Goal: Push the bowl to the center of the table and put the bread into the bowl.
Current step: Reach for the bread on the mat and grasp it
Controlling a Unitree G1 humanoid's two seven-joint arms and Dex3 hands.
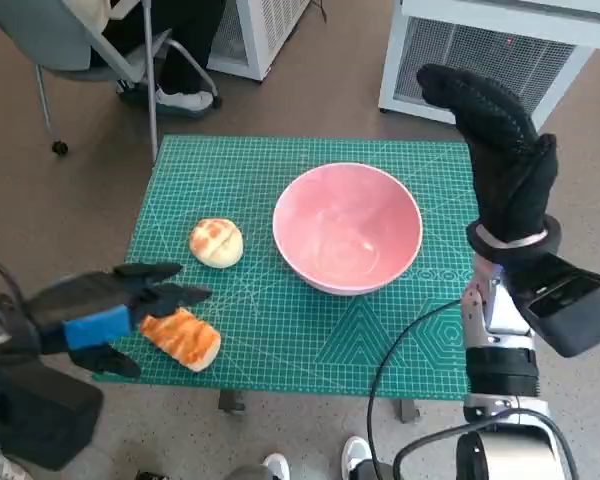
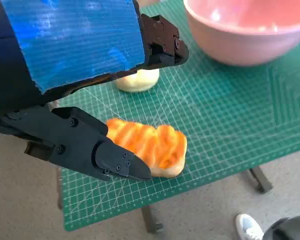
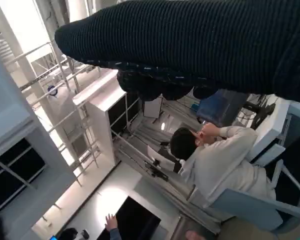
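The toasted bread looks light and soft, likely to dent under a hard squeeze, so a gentle hold across its short sides near the middle seems the safest place to take it. It is an oblong slab with an orange, striped crust and pale edges, lying flat near the front left edge of the green cutting mat that covers the tabletop. The left hand hovers just over it with fingers spread apart and holding nothing; one fingertip sits just beside the bread's end, though contact cannot be confirmed. A second piece, a round pale bun, lies behind the striped bread, left of the pink bowl. The bowl looks stiff, smooth and probably slippery; it is empty and stands roughly mid-mat, slightly toward the right. The right hand is raised beyond the mat's right edge, fingers extended, gripping nothing.
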